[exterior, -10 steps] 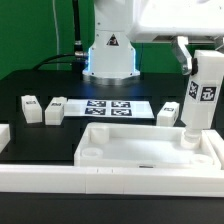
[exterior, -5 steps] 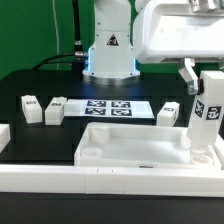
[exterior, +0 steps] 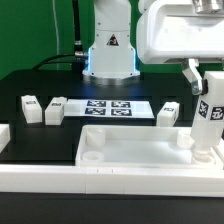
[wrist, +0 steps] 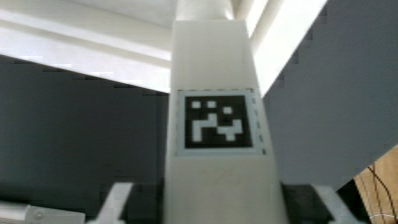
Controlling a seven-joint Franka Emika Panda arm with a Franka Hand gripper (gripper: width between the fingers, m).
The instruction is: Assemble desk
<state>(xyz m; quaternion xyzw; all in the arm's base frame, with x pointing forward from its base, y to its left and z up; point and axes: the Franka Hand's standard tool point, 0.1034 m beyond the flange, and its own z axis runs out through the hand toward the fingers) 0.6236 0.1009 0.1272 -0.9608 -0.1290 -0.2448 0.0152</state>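
Robotics lab: arm base (exterior: 110, 55), marker board (exterior: 108, 108), black table (exterior: 40, 85)

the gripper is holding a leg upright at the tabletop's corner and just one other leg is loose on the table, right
Not one: the exterior view shows three loose legs, two on its left of the marker board and one on its right. The gripper does hold a fourth leg upright at the tabletop's corner.

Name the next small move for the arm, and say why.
Probably open the gripper to release the leg at the corner socket of the tabletop at the exterior view's right: the gripper holds the leg upright with its foot apparently already on or in that socket.
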